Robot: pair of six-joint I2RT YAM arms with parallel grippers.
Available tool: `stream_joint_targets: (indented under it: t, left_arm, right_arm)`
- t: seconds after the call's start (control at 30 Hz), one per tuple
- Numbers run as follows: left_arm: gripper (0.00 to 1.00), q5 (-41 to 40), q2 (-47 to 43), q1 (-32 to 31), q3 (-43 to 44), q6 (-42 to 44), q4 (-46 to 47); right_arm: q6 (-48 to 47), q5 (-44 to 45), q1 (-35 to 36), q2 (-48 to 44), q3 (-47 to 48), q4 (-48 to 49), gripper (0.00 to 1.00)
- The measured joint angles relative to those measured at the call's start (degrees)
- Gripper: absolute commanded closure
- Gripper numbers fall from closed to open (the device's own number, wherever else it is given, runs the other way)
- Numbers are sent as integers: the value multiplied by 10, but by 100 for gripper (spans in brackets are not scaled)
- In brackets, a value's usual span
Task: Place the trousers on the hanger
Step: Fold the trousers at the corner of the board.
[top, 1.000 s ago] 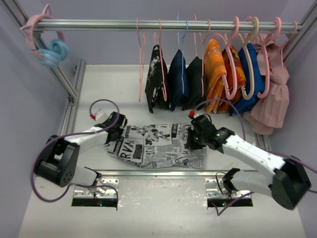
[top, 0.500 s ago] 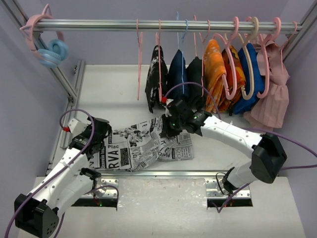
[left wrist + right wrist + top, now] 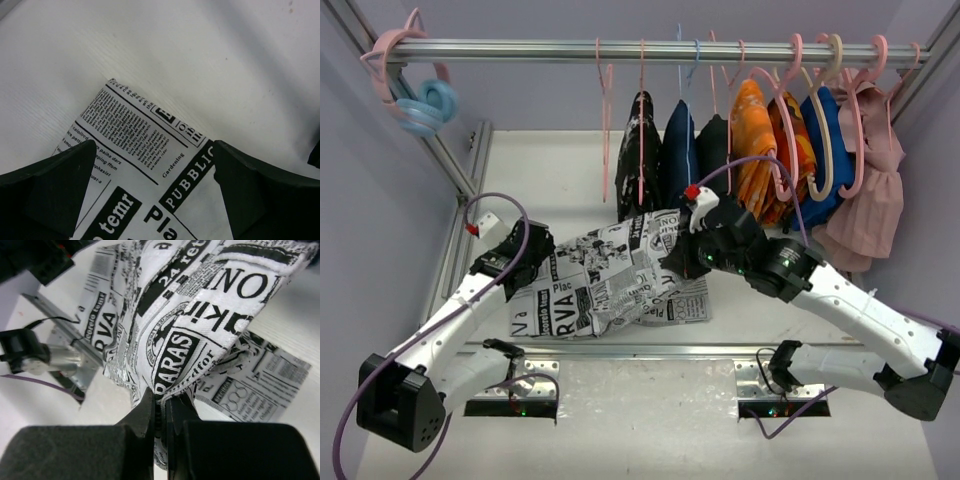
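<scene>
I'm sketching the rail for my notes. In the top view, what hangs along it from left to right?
Pink and blue cat-ear headphones → empty thin pink hanger → black speckled garment → navy garment → black garment → orange clothes → blue garment → pink pleated garment.

White table point(image 3: 550, 180) fills centre of frame; trousers point(image 3: 582, 300) lie on it at lower centre, crumpled, their right part raised off the surface; metal strip point(image 3: 650, 350) runs along its near edge.
</scene>
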Motion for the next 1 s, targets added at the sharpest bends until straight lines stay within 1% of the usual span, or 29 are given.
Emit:
stream_joint_targets:
  t: [0.13,0.3,0.33,0.37,0.4,0.43,0.47,0.5,0.57,0.63,0.7,0.8,0.9,1.0]
  left_arm:
    - [0,30,43,0,0,30,29]
    - [0,50,66,0,0,51,58]
    - [0,52,70,0,0,54,62]
    - [0,54,75,0,0,58,65]
    - [0,56,79,0,0,62,67]
    - [0,58,83,0,0,65,69]
    - [0,60,86,0,0,69,70]
    - [0,61,89,0,0,73,70]
    - [0,63,93,0,1,80,68]
    - [0,63,95,0,5,83,63]
    - [0,63,96,0,14,83,53]
    - [0,67,95,0,21,83,46]
    - [0,76,94,0,21,80,39]
    - [0,91,91,0,21,75,33]
  right_arm:
    - [5,42,-5,-48,-88,-21,100]
    - [4,82,-15,-27,-165,-30,99]
    - [2,86,-21,-17,-176,-22,94]
    - [0,90,-27,-5,-186,-16,87]
    - [-1,95,-32,9,-194,-11,78]
    - [-3,102,-37,22,-199,-7,66]
    - [-6,112,-42,37,-203,-4,57]
    - [-6,123,-48,53,-204,-1,54]
    - [-4,143,-56,77,-206,1,51]
    - [0,162,-65,91,-209,-1,51]
    - [6,182,-75,93,-210,-15,51]
    - [14,200,-83,85,-205,-44,47]
    - [15,197,-81,66,-188,-71,44]
    - [11,157,-72,26,-180,-53,43]
